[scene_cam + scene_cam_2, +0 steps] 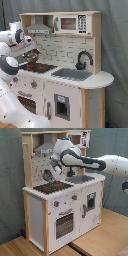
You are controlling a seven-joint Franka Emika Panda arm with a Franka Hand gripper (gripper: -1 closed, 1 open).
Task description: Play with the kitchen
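The kitchen [65, 95] is a white and light-wood toy unit, seen in both exterior views, with a black-red hob [38, 67], a silver sink [73, 74], a black faucet [83, 59] and a grey hood [39, 27]. In the second exterior view the kitchen [75, 213] shows its hob [53, 187], oven door [63, 223] and tile-patterned back [39, 170]. My gripper [28, 50] hangs just above the hob, below the hood. A small round metallic thing [48, 175], like a pot, sits right at my gripper [53, 170]; whether it is held is unclear.
A toy microwave [73, 23] sits on the top shelf. The kitchen stands on a wooden table [100, 240] with a grey curtain behind. My white arm [100, 163] reaches across the counter from the second exterior view's right.
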